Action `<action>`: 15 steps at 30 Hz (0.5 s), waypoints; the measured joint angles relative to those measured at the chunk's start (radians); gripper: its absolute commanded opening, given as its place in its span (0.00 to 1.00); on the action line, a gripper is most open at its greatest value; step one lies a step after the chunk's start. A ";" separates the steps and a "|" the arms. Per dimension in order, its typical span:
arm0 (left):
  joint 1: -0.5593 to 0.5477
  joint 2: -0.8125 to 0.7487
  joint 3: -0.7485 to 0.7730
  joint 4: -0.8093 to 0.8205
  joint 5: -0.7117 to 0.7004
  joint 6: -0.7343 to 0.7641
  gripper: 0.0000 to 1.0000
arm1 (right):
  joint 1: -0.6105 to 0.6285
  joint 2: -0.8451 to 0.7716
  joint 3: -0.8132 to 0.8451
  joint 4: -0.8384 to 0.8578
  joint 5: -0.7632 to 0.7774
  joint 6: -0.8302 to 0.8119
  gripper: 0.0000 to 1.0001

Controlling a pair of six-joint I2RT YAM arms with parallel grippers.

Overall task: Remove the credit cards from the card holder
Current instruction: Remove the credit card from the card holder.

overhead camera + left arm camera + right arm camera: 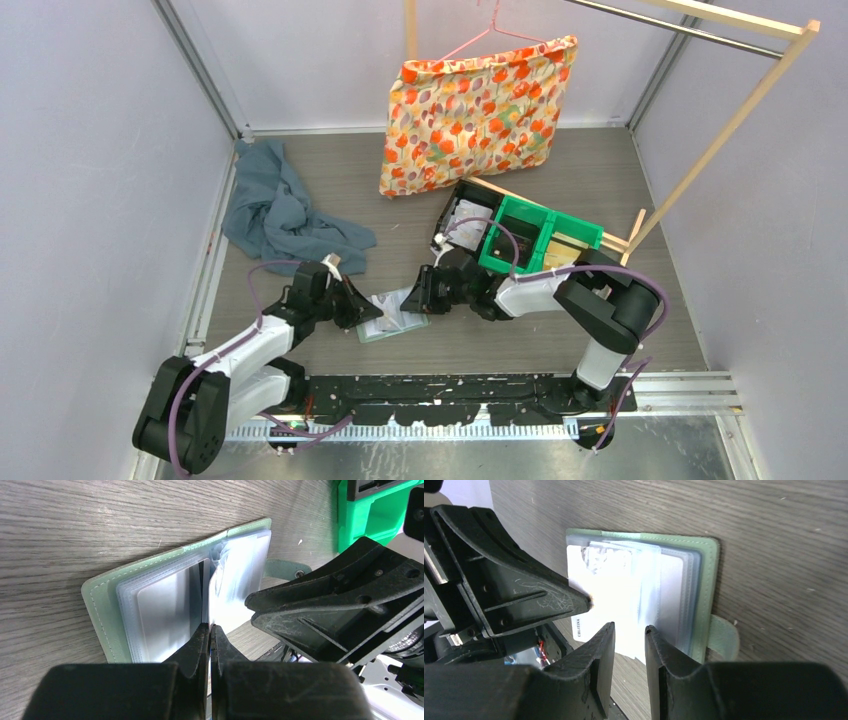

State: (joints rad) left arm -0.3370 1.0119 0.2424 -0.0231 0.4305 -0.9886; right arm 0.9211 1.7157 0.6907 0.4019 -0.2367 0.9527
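Card holder (392, 320) first: it lies spread open and flat on the table (340, 170), sage-green cover down, clear pockets (150, 615) fanned upward, and it sits right between my two claws. A white credit card (606, 605) juts out of those pockets past the holder's edge, and my left claw (210, 628) is clenched on the rim of that card, jaws pressed together with just the thin card between them. A second card (671, 595), pale grey, lies inside a pocket on the holder's other half. My right claw (630, 629) comes in at the holder from the opposite side, jaws parted with a plain gap. Its fingertips hang just over the holder's edge and the white card, and I see nothing clamped in them. The holder's strap tab (724, 635) pokes out flat on the table beside my right fingers. Out from the holder now: the bright green bins (525, 235) stand beyond it to the right, near my right arm. The blue-grey cloth (285, 215) lies crumpled beyond it to the left. Farther back than either, well apart from the holder, a floral cloth (480, 105) hangs from a pink hanger (480, 35).
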 measured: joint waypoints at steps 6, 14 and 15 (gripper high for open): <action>0.000 0.024 0.000 0.023 0.011 -0.003 0.01 | 0.005 0.027 0.036 -0.006 0.001 0.001 0.34; 0.000 0.030 0.000 0.032 0.016 -0.003 0.15 | 0.005 0.065 0.069 -0.017 -0.001 0.012 0.32; 0.000 0.032 0.000 0.031 0.015 -0.005 0.17 | 0.005 0.068 0.071 -0.018 -0.001 0.014 0.32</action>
State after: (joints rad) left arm -0.3370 1.0435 0.2424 0.0078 0.4458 -0.9932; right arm 0.9260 1.7832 0.7616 0.3840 -0.2375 0.9665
